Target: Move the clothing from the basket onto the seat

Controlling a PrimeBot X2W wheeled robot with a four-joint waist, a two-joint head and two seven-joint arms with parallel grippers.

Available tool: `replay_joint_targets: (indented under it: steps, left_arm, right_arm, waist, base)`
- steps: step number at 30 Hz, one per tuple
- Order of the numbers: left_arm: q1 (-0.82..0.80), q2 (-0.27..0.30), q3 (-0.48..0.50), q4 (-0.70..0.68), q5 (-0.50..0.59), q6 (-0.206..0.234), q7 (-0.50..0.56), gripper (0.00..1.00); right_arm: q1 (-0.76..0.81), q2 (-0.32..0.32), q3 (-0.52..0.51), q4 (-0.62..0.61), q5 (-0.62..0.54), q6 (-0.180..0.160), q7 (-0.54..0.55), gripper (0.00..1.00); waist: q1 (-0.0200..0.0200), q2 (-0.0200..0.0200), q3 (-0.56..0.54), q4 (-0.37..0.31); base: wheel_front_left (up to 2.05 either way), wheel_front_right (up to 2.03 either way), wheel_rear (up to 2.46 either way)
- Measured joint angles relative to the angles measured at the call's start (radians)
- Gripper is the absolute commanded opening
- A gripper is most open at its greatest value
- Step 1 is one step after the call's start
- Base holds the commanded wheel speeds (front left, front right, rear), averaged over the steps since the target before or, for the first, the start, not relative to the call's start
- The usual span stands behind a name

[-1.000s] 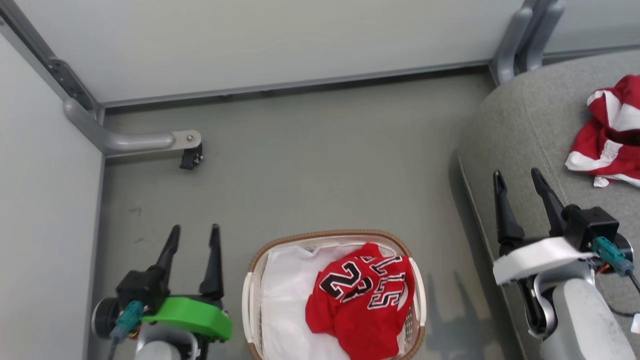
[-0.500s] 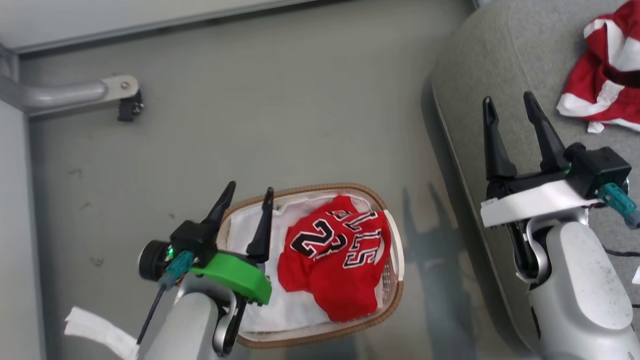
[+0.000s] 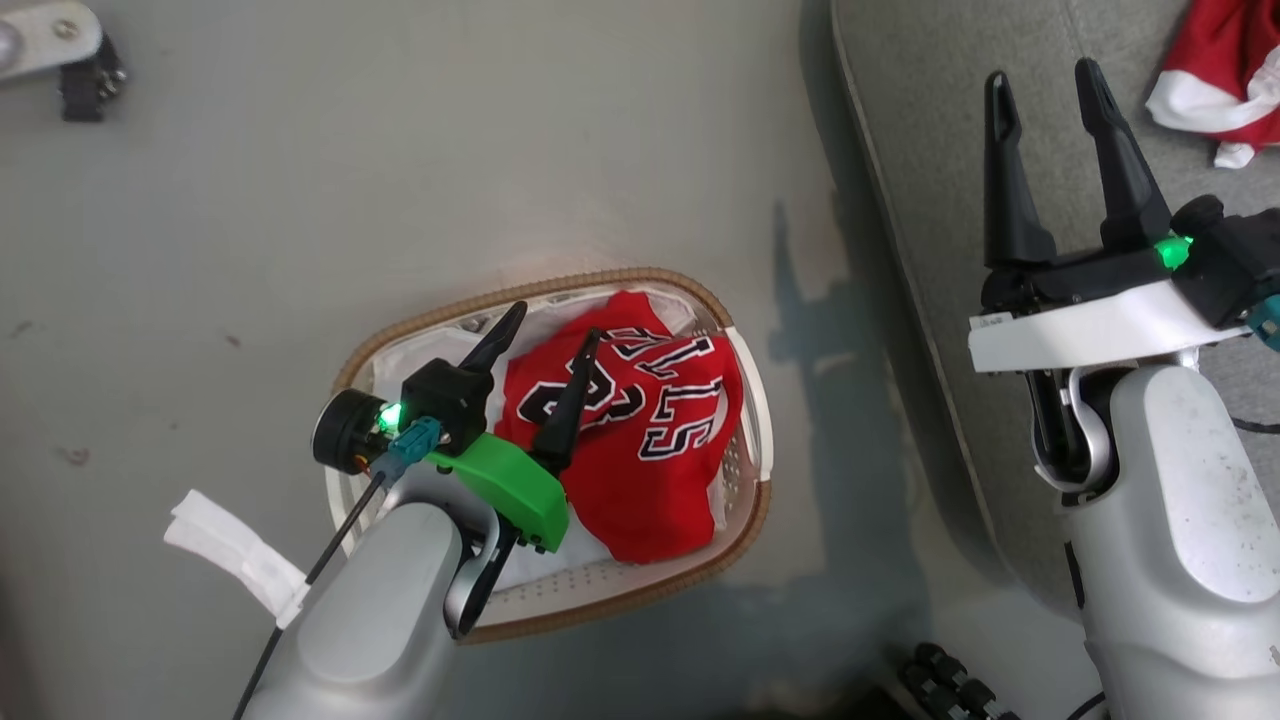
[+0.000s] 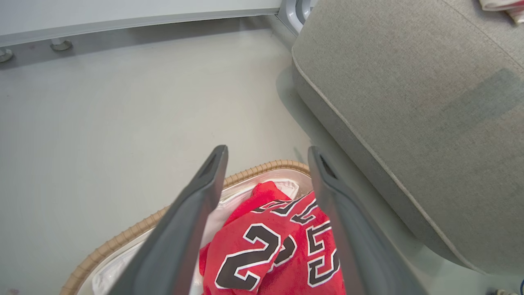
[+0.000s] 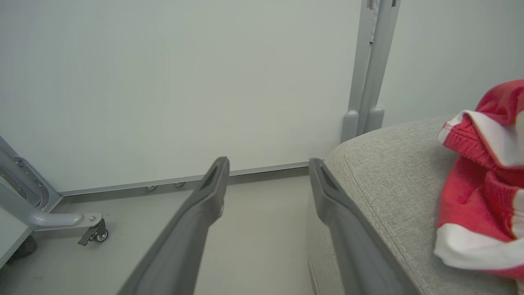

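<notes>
The red jersey (image 3: 655, 440) with black-and-white lettering lies crumpled in the white basket (image 3: 745, 385), which stands on the floor. My left gripper (image 3: 555, 325) hangs open above the basket's left part, over the jersey's left edge; in the left wrist view the jersey (image 4: 270, 254) shows between its open fingers (image 4: 192, 221). The smaller red piece with white stripes (image 3: 1215, 70) lies on the grey seat (image 3: 930, 130) at the upper right. My right gripper (image 3: 1045, 85) stands open over the seat's left edge, empty, left of that piece (image 5: 483, 184).
A white sheet (image 3: 420, 370) lines the basket under the jersey. A partition's grey foot with a caster (image 3: 75, 65) stands at the upper left. White partition walls (image 5: 163, 82) and a grey post (image 5: 368, 69) stand behind. Dark wheels (image 3: 950, 680) show at the bottom edge.
The head camera has tilted down and turned, shifting the whole picture. My left gripper has moved right from beside the basket to above it, over the jersey. Both grippers stay open.
</notes>
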Motion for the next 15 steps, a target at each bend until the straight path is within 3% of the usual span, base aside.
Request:
replay_joint_targets:
  steps: [15]
  left_arm:
    - [-0.190,0.081,-0.257,0.121,-0.078,0.000,0.000,1.00]
  right_arm:
    - [-0.095,0.000,0.054,-0.067,0.024,0.000,0.000,1.00]
  waist:
    - [0.0001,0.0000,0.194,-0.055]
  base:
    - [0.00,0.00,0.00]
